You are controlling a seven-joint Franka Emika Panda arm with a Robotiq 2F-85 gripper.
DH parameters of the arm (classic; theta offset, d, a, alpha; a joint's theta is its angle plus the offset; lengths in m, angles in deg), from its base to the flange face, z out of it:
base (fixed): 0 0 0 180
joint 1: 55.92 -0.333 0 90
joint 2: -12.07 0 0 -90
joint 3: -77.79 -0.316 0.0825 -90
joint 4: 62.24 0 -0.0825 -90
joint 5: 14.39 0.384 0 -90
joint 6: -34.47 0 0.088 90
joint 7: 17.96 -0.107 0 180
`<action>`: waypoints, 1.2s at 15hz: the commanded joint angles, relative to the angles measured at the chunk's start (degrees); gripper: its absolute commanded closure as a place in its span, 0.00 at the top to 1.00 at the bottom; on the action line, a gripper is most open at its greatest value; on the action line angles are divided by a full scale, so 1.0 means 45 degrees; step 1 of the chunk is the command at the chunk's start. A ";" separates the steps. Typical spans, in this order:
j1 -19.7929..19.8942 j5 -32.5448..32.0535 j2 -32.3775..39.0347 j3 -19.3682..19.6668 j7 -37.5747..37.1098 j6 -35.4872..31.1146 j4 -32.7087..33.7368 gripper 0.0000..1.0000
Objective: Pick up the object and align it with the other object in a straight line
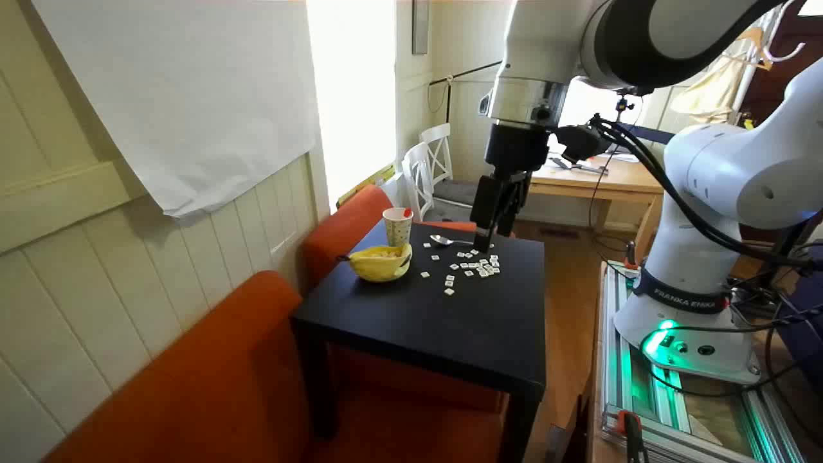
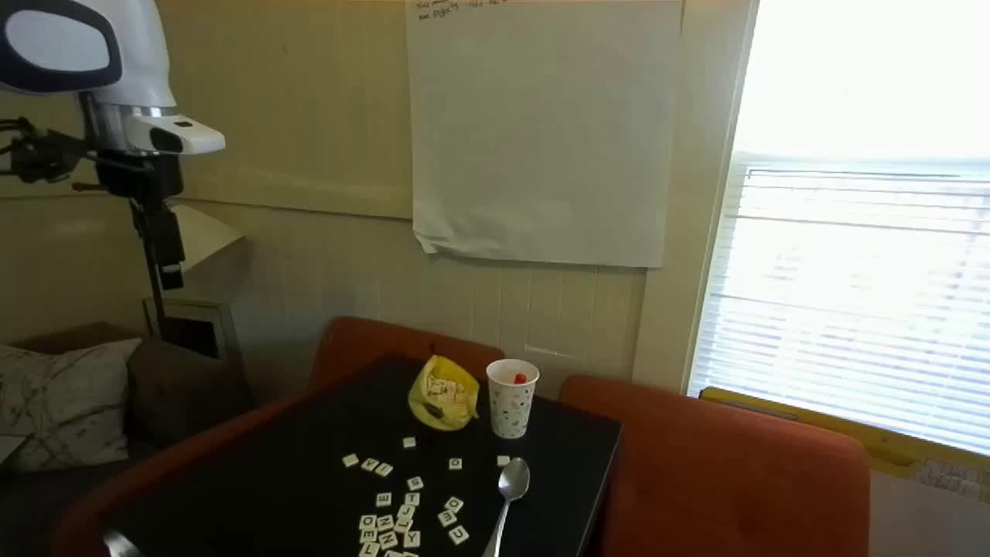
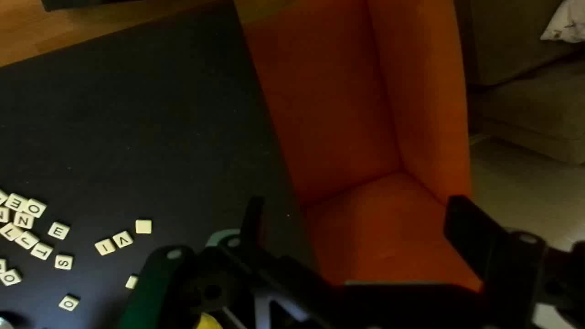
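Small cream letter tiles lie on the black table (image 1: 411,321). An I tile (image 3: 105,246), a V tile (image 3: 123,239) and a plain-faced tile (image 3: 143,226) form a slanting row in the wrist view. I and V lie close together; the plain tile is slightly apart. The same I tile (image 2: 384,469), V tile (image 2: 369,464) and plain tile (image 2: 350,459) show in an exterior view. My gripper (image 3: 354,208) is open, with nothing between its fingers. It hangs well above the table, as an exterior view shows (image 2: 172,278). In the wrist view it lies right of the tiles.
A yellow banana-shaped pouch (image 2: 430,410) holding tiles stands beside a paper cup (image 2: 510,406) with something red inside. A spoon (image 2: 513,480) lies near more scattered tiles (image 1: 485,265). Orange seats (image 1: 257,360) border the table, close to the panelled wall.
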 commanded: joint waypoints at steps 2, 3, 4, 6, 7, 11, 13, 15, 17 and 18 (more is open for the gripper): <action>-0.0053 -0.0061 0.0028 0.0068 -0.0038 0.0035 0.0015 1.00; -0.0053 -0.0062 0.0044 0.0068 -0.0038 0.0035 0.0015 1.00; 0.0081 -0.0161 0.0103 0.0003 -0.0195 -0.0006 0.0019 1.00; 0.0812 -0.0900 0.0191 -0.0415 -0.1041 -0.0201 0.0029 1.00; 0.1200 -0.1266 0.0225 -0.0555 -0.1513 -0.0203 0.0030 1.00; 0.2908 -0.3300 0.0435 -0.0837 -0.3346 0.0199 0.0026 0.75; 0.3603 -0.4116 0.0630 -0.0820 -0.4265 0.0396 0.0027 0.66; 0.4118 -0.4618 0.0982 -0.0725 -0.5272 0.0572 0.0029 0.51; 0.4436 -0.4784 0.1437 -0.0587 -0.6343 0.0712 0.0030 0.36; 0.4514 -0.4688 0.1768 -0.0483 -0.6888 0.0617 0.0029 0.30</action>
